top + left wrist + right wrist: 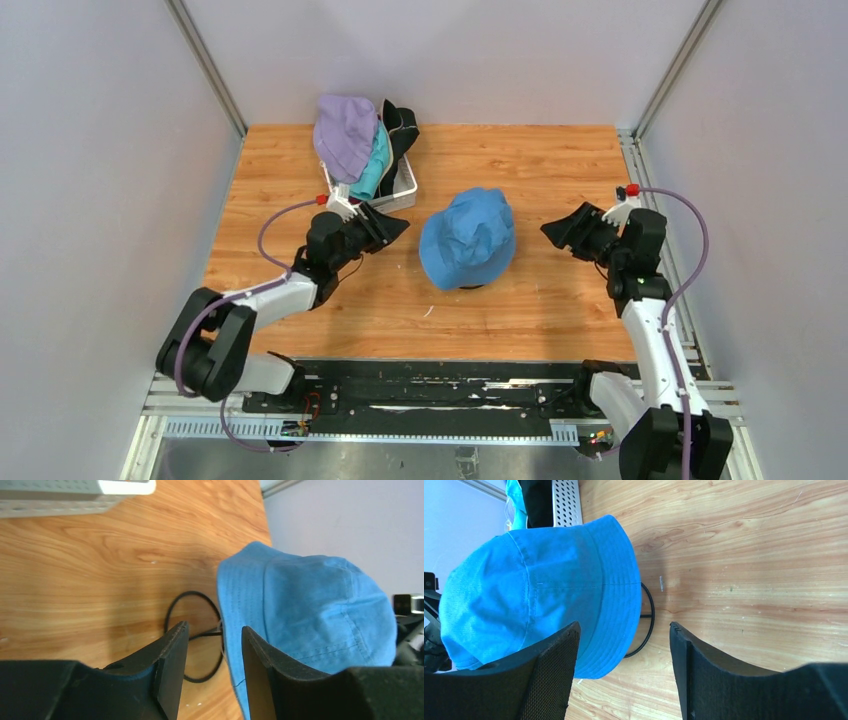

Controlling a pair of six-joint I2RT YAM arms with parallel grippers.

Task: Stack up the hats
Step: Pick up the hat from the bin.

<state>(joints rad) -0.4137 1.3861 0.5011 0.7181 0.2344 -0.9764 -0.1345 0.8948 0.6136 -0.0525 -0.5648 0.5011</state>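
A blue hat [468, 238] sits on a black wire stand [472, 287] in the middle of the table, its brim hanging over the stand's ring base [172, 611]. My left gripper [398, 228] is just left of it, open, with the brim [310, 605] beyond its fingertips [214, 628] and nothing held. On the hat's right, my right gripper [547, 232] is open and apart from the hat [539, 580], jaws wide [623, 626]. A lavender hat [345, 135], a teal hat [376, 165] and a black hat [402, 125] are piled at the back.
The piled hats rest in a white lattice basket [405, 190] behind my left gripper; its wall shows in both wrist views [75, 490] [566, 500]. Grey walls close in the wooden table [560, 170] at the left, back and right.
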